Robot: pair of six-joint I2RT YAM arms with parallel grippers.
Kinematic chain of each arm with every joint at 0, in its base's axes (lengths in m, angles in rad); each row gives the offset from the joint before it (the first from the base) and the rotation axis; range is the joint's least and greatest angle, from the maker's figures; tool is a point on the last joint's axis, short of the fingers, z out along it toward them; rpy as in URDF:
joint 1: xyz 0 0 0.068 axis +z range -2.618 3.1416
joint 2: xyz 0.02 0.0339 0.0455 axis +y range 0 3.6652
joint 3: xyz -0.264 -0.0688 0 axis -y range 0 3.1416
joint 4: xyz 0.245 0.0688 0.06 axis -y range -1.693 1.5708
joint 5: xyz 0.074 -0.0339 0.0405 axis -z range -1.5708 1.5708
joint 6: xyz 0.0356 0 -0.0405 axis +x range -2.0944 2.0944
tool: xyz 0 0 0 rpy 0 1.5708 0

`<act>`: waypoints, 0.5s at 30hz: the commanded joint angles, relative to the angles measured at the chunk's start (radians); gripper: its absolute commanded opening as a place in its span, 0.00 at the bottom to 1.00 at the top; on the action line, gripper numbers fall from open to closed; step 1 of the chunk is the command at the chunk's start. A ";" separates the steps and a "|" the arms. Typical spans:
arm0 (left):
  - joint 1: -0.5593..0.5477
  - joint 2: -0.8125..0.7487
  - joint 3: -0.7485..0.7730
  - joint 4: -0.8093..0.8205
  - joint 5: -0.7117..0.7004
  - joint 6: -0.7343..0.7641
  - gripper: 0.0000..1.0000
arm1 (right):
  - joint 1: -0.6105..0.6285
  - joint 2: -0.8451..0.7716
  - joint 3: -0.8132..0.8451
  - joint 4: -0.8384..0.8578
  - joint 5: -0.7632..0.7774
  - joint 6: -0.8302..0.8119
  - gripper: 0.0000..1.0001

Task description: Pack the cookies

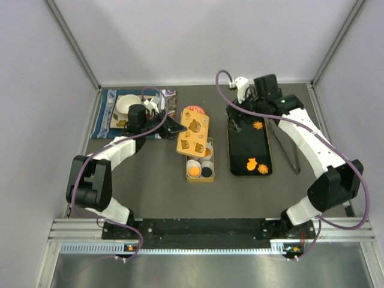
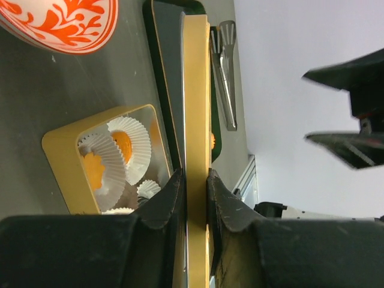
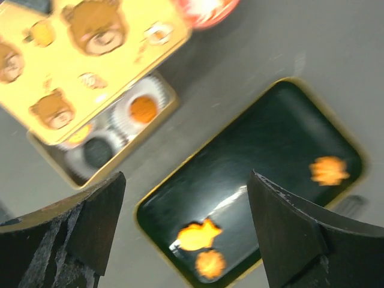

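My left gripper is shut on the edge of a yellow bear-printed lid, held tilted over the yellow tin. In the tin's white paper cups lie two orange cookies and a black cookie. Three more orange cookies lie on the black tray: one at the far end and two at the near end. My right gripper hangs open above the tray with nothing between its fingers; the near pair of cookies shows below it.
A red-and-white dish sits behind the lid, partly hidden. Metal tongs lie right of the tray. A patterned mat with a white cup is at the back left.
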 commanded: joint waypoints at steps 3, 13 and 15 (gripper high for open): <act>-0.027 0.054 -0.027 0.136 -0.038 -0.037 0.00 | 0.008 0.006 -0.142 0.073 -0.256 0.148 0.83; -0.078 0.014 -0.148 0.186 -0.142 -0.112 0.00 | 0.008 0.045 -0.283 0.248 -0.342 0.263 0.83; -0.089 -0.006 -0.162 0.185 -0.167 -0.114 0.00 | 0.009 0.053 -0.305 0.267 -0.346 0.280 0.82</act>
